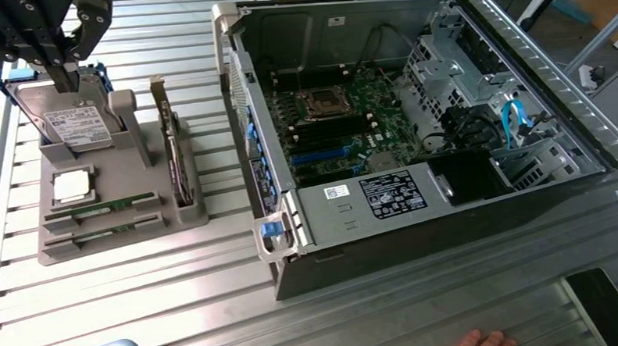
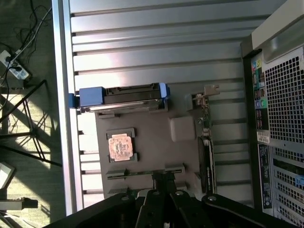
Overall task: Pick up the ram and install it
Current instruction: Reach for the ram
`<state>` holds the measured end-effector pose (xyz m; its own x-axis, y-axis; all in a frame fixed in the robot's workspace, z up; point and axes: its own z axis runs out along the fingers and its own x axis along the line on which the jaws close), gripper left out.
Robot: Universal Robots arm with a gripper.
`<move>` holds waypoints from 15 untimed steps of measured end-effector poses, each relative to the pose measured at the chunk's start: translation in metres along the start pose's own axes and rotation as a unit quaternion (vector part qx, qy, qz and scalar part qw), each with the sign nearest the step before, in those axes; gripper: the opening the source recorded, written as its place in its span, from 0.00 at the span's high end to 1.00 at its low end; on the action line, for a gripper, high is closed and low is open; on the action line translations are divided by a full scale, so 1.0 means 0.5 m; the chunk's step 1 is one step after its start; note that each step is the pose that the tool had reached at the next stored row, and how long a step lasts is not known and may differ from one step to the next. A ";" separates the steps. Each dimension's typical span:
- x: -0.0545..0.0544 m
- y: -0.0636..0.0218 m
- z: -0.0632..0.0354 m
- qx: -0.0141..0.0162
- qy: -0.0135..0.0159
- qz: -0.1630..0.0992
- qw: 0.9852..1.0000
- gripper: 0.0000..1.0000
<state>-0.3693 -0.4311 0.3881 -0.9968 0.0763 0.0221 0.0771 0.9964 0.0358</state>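
While the black gripper (image 1: pixel 70 74) is hovering, pressed together, above the grey plastic holder (image 1: pixel 116 185), the thin green ram stick (image 1: pixel 104 206) is lying slotted in it, risking a knock from a closed descent.

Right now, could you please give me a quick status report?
Tool shut, hovering over the holder. Ram lying in its gray holder, untouched. A hand rests at the table edge.
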 end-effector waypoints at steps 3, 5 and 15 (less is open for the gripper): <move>-0.001 -0.008 0.000 0.001 0.000 0.000 1.000 0.89; -0.001 -0.013 0.000 0.001 0.000 0.000 1.000 0.89; -0.001 -0.019 0.000 0.002 0.000 0.000 1.000 0.89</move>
<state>-0.3693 -0.4405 0.3878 -0.9968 0.0764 0.0217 0.0771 0.9965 0.0325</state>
